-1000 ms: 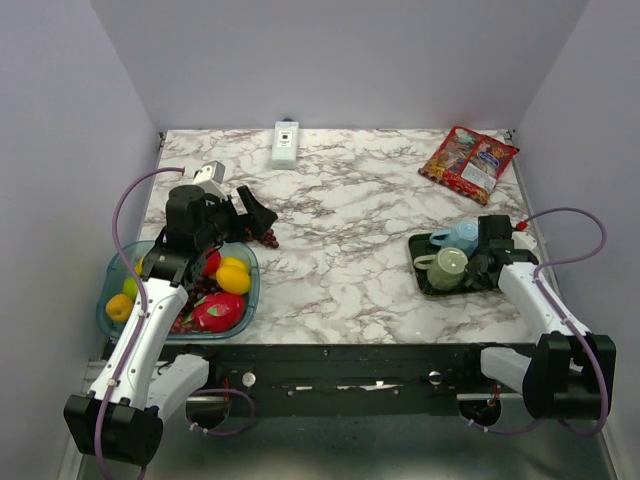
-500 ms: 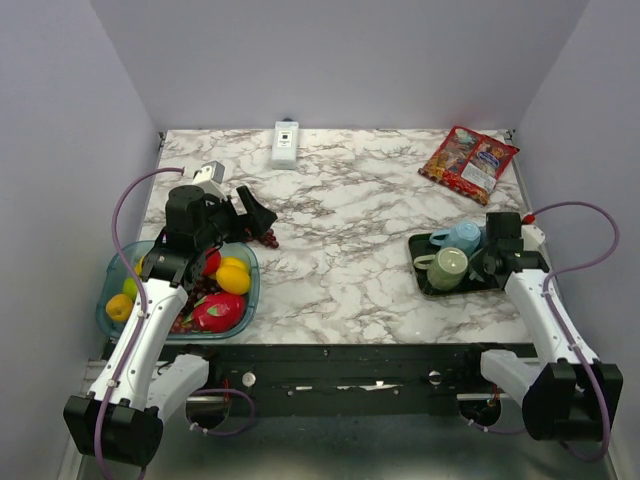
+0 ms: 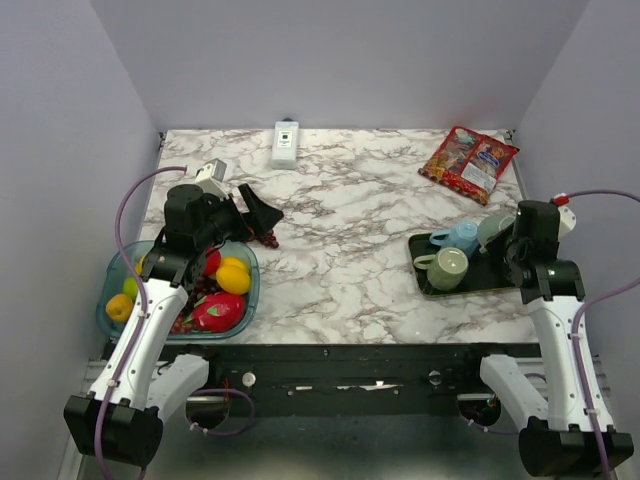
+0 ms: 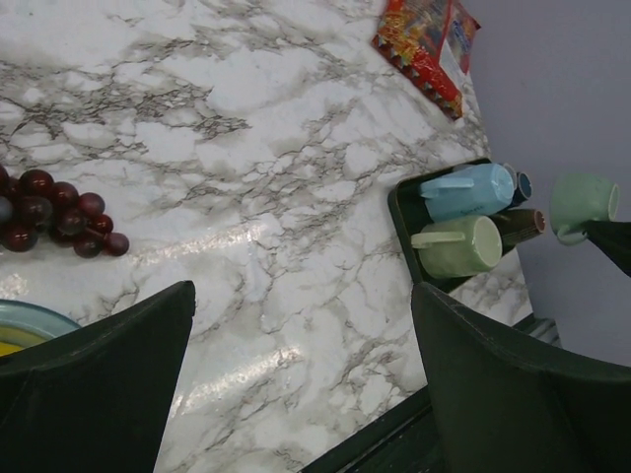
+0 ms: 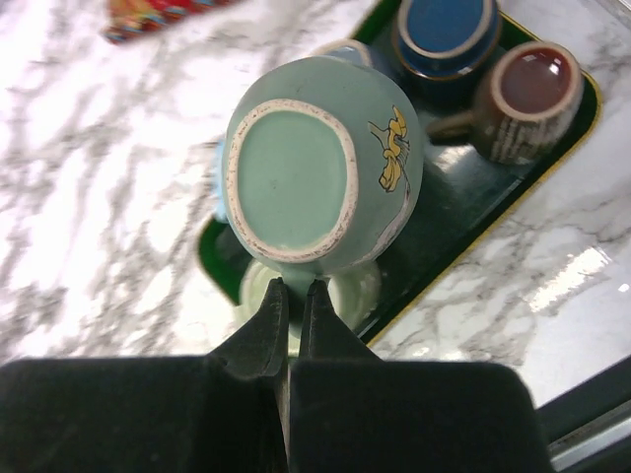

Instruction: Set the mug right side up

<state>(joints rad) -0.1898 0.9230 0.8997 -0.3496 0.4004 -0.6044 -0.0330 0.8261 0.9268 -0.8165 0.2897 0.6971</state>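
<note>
Marble-patterned table (image 3: 340,200), pale lilac walls. My right gripper (image 5: 293,313) has its jaws pressed almost together, pinching the pale green mug (image 5: 315,168); the gripped part is hidden. Mug hangs off the surface above the dark green tray (image 5: 463,202), with its base facing my wrist camera. My left gripper (image 4: 304,296) has jaws spread wide, holding nothing, over the table near the grapes (image 4: 54,212).

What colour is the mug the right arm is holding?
The mug is pale mint green with a small yellow mark; clearest in the right wrist view.
</note>
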